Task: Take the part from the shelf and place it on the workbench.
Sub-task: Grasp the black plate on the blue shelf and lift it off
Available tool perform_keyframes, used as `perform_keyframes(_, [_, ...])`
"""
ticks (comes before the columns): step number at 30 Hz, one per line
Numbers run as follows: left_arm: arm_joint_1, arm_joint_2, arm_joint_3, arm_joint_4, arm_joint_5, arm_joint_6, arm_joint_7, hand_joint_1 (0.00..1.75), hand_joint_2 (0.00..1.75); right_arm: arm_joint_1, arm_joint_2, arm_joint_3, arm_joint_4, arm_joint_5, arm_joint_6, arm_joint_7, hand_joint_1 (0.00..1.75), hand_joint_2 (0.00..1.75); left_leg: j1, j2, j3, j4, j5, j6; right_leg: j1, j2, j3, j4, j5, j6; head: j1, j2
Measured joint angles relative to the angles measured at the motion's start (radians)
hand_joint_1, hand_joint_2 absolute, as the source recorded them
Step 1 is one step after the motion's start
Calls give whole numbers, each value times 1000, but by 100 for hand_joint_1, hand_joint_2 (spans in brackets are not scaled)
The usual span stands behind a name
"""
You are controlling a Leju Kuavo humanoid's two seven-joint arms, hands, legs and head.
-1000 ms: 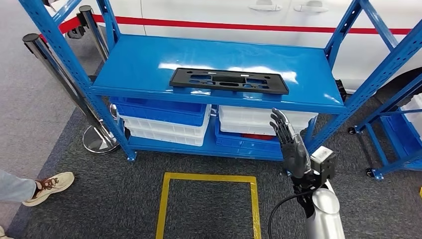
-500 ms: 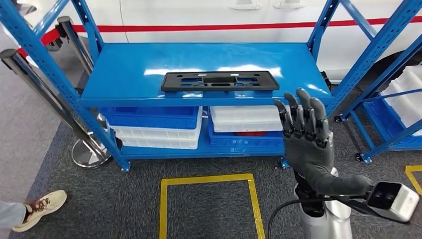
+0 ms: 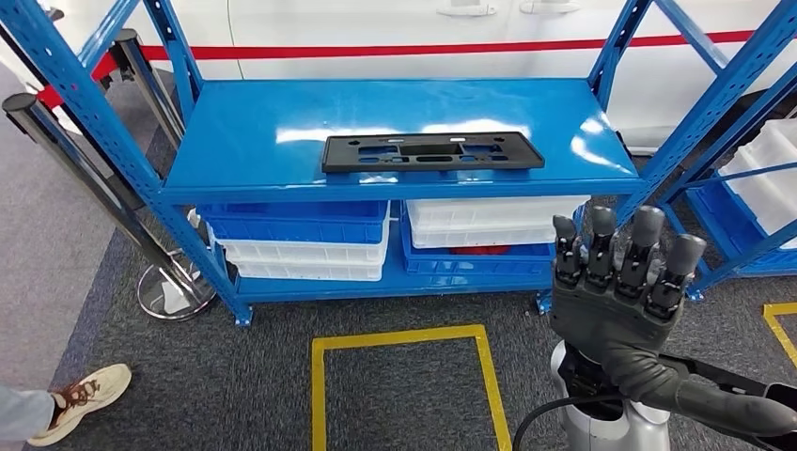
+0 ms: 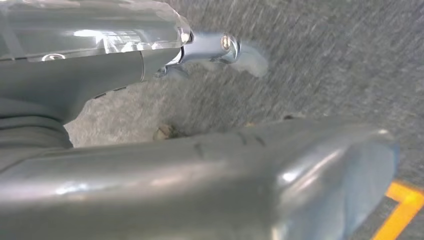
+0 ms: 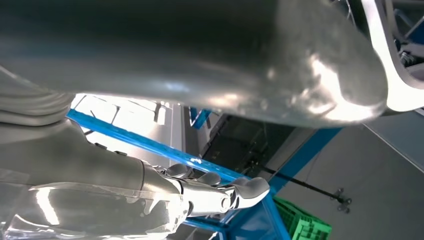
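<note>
Black plastic part: flat, long, slotted plate; lies on top deck of blue shelf, near front edge, roughly centred, long side parallel to that edge. Untouched.

Right hand: raised in front of robot, above shelf deck level and to the right of the part, well apart from it. Fingers extended and apart, holding nothing. Right wrist view shows the fingers stretched out against blue framing, nothing between them.

Left hand: hangs over grey carpet per left wrist view; seems to hold nothing, but view is blurred and partly blocked, so finger posture cannot be told w/ confidence.

Lower shelf: blue and white bins, stacked. Yellow floor marking in front of shelf. A person's shoe at near left on carpet. Chrome post beside left upright.

Stage (judged): approach; reach not yet at the part, table not in frame.

Risks (judged):
- Part is thin and flat on slick painted deck; fingers may push it back rather than get under it.
- One-sided grip at right end may let it tilt or slip.
- Hand moving in may strike the deck's front lip or the right upright.
</note>
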Motion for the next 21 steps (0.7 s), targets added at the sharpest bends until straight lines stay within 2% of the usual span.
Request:
perform_keyframes(2, [-2,-1,3,0,-1,-1,-1,0,0,-2,0,4,-2,0,-1,0,0,0,2,3,3,-9,2,-5,0,1,12,-29,8,-4,-3,0])
perform_keyframes(4, [-2,-1,4,0,-1,-1,-1,0,0,-3,1,8,-3,0,-1,0,0,0,2,2,4,2,-10,-12,-11,-1,36,-69,24,3,-3,0])
perform_keyframes(6, [-1,0,5,0,-1,-2,-2,0,0,-5,2,13,-3,1,-3,0,0,0,7,1,-33,84,-57,-26,-22,-4,53,-93,33,18,-4,0])
perform_keyframes(8, [0,3,7,0,-1,-2,-1,0,0,-5,3,17,-3,4,-8,0,0,0,22,1,-93,198,-101,-46,-31,-5,54,-93,31,33,-4,0])
perform_keyframes(9, [0,5,7,0,-1,-2,-1,0,0,-4,3,19,-2,6,-11,0,0,0,30,1,-110,224,-101,-56,-37,-4,54,-90,27,42,-4,0])
perform_keyframes(10, [1,6,8,0,-1,-3,-2,0,0,-4,3,21,-1,7,-16,0,0,0,38,2,-110,215,-82,-68,-45,-4,54,-85,23,52,-4,0])
perform_keyframes(12, [1,8,10,0,0,-6,-2,0,0,-4,3,27,1,8,-25,0,0,0,53,2,-64,110,-18,-93,-61,-2,51,-61,7,78,-4,0])
perform_keyframes(13, [1,7,11,1,1,-8,-2,0,0,-5,3,32,2,8,-30,0,0,0,58,-2,-42,59,2,-98,-65,0,46,-43,-4,93,-6,0])
perform_keyframes(14, [1,6,11,2,1,-9,-2,0,0,-5,3,37,2,9,-35,0,0,0,60,-6,-29,29,11,-93,-65,1,39,-29,-11,105,-6,0])
perform_keyframes(15, [0,6,12,3,0,-10,-2,0,0,-5,3,41,2,10,-39,0,0,0,59,-11,-27,22,7,-82,-64,3,33,-18,-16,113,-7,0])
perform_keyframes(17, [-1,7,13,3,-3,-10,-4,0,0,-5,2,48,2,11,-49,0,0,0,56,-13,-33,28,6,-53,-64,6,29,-15,-17,120,-6,0])
perform_keyframes(18, [0,7,14,3,-5,-9,-4,0,0,-4,2,51,2,11,-54,0,0,0,56,-12,-33,27,8,-46,-66,6,28,-12,-20,122,-6,0])
perform_keyframes(19, [0,8,14,3,-6,-8,-5,0,0,-4,1,52,3,11,-60,0,0,0,56,-12,-33,26,9,-40,-68,5,22,3,-32,124,-5,0])
perform_keyframes(21, [0,8,15,3,-10,-8,-5,0,0,-3,-1,58,4,10,-72,0,0,0,55,-10,-34,22,12,-33,-68,3,-17,90,-83,130,-5,0])
